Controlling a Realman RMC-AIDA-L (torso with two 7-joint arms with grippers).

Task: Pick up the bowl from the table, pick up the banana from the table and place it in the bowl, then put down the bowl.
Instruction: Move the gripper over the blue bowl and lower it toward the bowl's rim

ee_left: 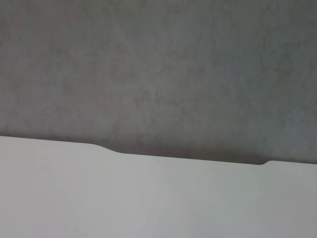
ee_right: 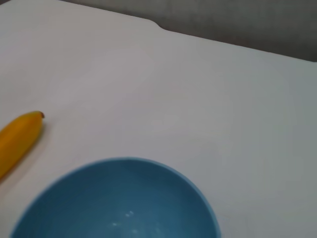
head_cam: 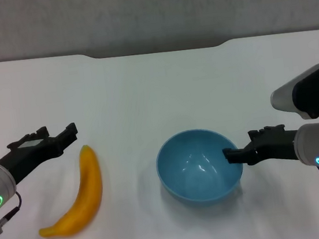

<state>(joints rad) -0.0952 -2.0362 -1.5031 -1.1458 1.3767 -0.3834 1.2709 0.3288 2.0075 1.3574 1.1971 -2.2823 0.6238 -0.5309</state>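
On the white table point(head_cam: 144, 86) the blue bowl point(head_cam: 198, 173) sits just right of the yellow banana point(head_cam: 80, 205), with the right gripper point(head_cam: 229, 156) pinching its right rim, and the left gripper point(head_cam: 70, 130), which is open, just left of the banana.

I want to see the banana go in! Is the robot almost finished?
Not yet. Nothing looks done: the banana lies on the table, and the bowl is empty. The right gripper is at the bowl's rim; the left gripper waits beside the banana. Lifting, filling and setting down remain.
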